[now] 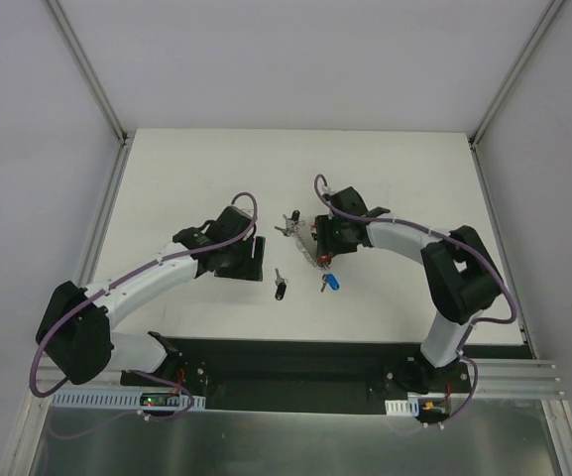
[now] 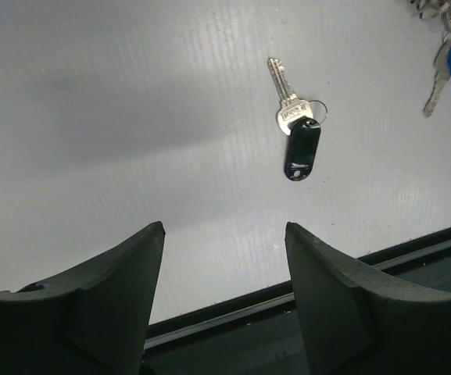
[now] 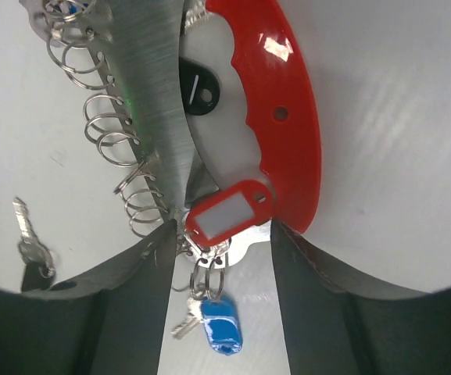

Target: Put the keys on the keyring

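White tabletop (image 1: 186, 169) sat boxed in by plain white wall panels with metal frame posts.

Left gripper (image 2: 223, 234) hovered over bare tabletop left of centre, fingers spread wide, nothing between them. Dark rail edge ran just below it in the left wrist view.

Black-headed key (image 2: 297, 144) lay flat on the tabletop just ahead and right of that gripper. Silver blade pointed away from it and a small split ring sat at the head. It touched neither gripper and sat apart from the keyring.

Keyring (image 3: 112, 133) lay near the tabletop centre, right of the black-headed key: a string of small silvery rings along a brushed metal strip. Curved red handle (image 3: 291, 117) lay on its right side. Second black tag (image 3: 202, 90) was partly hidden between strip and red handle. Whitish tag (image 3: 229, 212), red-framed, sat at the keyring's near end.

Blue-headed key (image 3: 220, 324) lay just below the whitish tag and looked joined to it through a couple of small rings.

Right gripper (image 3: 223, 234) was down over the keyring's near end, fingers on either side of the whitish tag with a gap between them. Could not tell whether the pads actually pinched the keyring or only bracketed it.
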Action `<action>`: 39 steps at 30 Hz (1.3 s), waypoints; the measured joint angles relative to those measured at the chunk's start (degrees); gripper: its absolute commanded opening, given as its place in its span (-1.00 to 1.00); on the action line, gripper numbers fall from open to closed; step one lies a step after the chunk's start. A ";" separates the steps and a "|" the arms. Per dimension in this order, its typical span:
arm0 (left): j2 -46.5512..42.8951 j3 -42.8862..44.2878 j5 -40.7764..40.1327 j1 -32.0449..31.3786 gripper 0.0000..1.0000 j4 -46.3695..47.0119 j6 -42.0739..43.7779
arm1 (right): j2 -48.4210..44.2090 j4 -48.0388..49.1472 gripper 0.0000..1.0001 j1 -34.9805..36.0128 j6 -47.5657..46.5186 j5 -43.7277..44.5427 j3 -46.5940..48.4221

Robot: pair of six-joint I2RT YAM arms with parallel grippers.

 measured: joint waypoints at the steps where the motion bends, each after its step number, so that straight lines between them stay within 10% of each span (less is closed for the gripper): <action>1: -0.57 -0.46 -0.24 0.42 0.26 -0.15 0.07 | 1.53 0.57 0.08 0.20 -0.28 -0.50 1.46; 39: -24.09 -11.30 -22.53 6.29 0.25 6.27 16.15 | 7.28 -0.94 -0.46 17.68 7.21 21.29 11.08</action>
